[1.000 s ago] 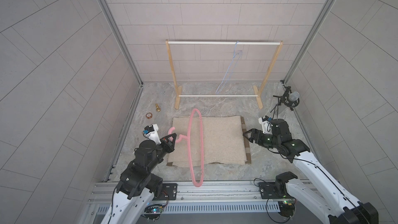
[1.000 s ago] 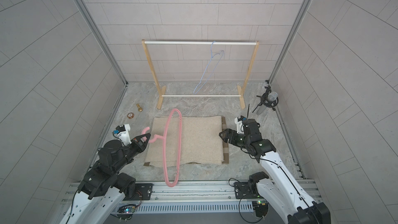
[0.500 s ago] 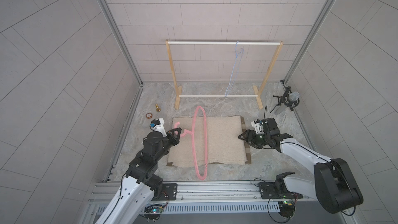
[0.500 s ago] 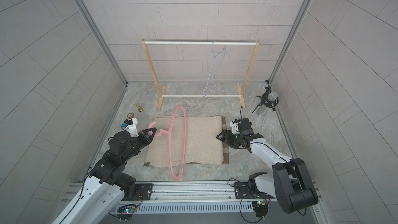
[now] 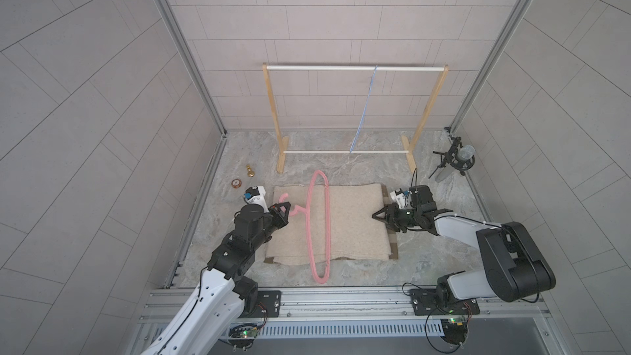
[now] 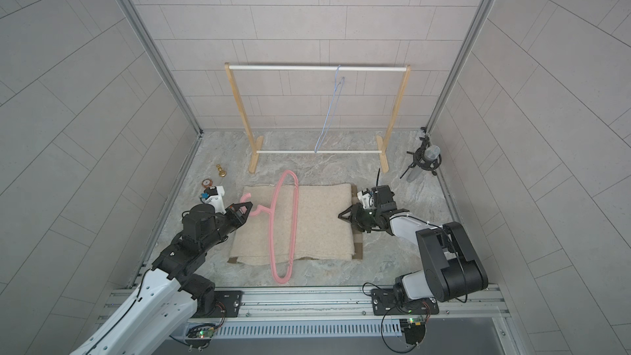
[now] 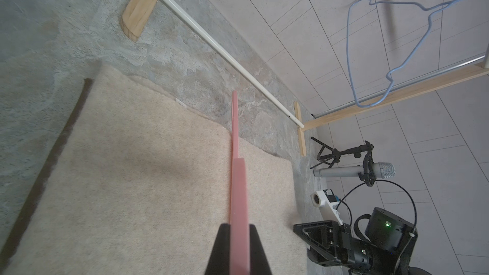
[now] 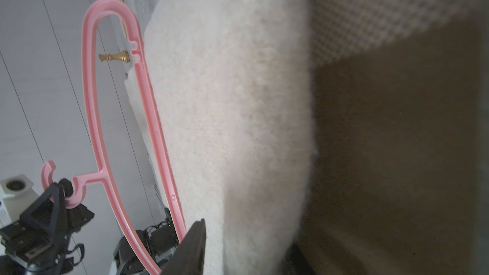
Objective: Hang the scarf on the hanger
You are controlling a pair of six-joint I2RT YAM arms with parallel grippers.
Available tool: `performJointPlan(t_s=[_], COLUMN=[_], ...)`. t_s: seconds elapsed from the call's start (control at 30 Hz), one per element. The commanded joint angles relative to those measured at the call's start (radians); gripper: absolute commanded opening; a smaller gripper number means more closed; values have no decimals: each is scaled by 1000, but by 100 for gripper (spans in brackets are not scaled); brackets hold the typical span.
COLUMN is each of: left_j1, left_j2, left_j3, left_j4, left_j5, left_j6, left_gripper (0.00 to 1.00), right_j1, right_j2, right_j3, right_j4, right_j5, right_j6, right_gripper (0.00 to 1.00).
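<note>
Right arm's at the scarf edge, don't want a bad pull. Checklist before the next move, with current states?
1. Left gripper shut on the pink hanger, at its hook: ok.
2. Hanger on edge across the scarf, its loop facing the right gripper: ok.
3. Scarf's edge between the right gripper's jaws: ok, per the right wrist view.
4. Right grip firm on that edge: cannot tell.
5. Scarf through the hanger: not ok; it lies folded flat on the table.
6. Nothing but scarf between right gripper and hanger: ok.
</note>
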Motion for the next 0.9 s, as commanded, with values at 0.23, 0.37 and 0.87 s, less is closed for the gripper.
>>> performJointPlan(t_s=[0.23,0.37,0.87], left_j1=[-1,-3,-3], left_j2=[40,46,32], left_j3=[-20,-22,19], left_j4=[72,84,71], left_j5=[39,50,101], left_j6=[-19,-35,-68], left_gripper=[0,0,0], right_j1=[176,328,644], right_j2=[-92,-51,473], right_j3=[19,65,274], right_j4=[202,314,670], right_j5=[18,130,388], right_j6=[213,335,636], right_gripper=[0,0,0])
